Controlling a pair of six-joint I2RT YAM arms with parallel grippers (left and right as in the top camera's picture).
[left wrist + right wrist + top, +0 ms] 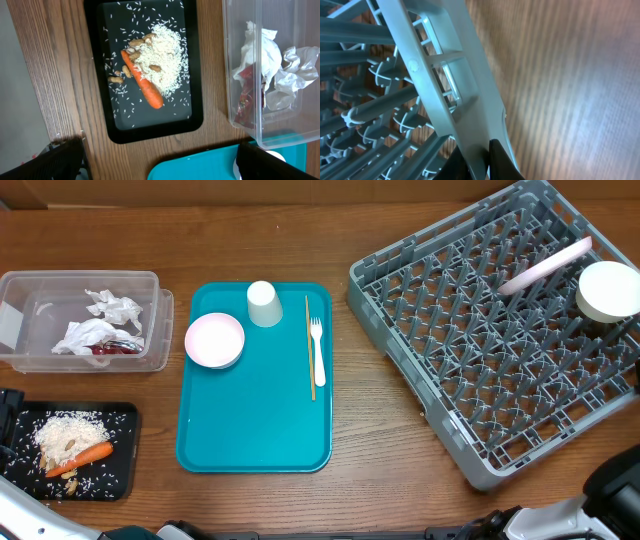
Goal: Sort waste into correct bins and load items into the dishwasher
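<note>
The clear tub (150,285) at the far left holds crumpled napkins (100,320) and a red wrapper (118,348). The black tray (120,420) at the front left holds rice (70,430) and a carrot (85,457). The teal tray (255,430) carries a pink bowl (214,339), a white cup (264,303), a wooden stick (309,345) and a white fork (318,350). The grey dish rack (450,330) holds a pink plate (545,265) and a white bowl (608,290). My left gripper (160,156) is open and empty above the black tray (195,100). My right gripper (482,160) is shut on the rack's rim (470,100).
Bare wooden table lies between the teal tray and the rack and along the front edge. In the left wrist view the tub (235,75) with napkins (265,55) stands to the right of the black tray. Both arms sit at the front edge.
</note>
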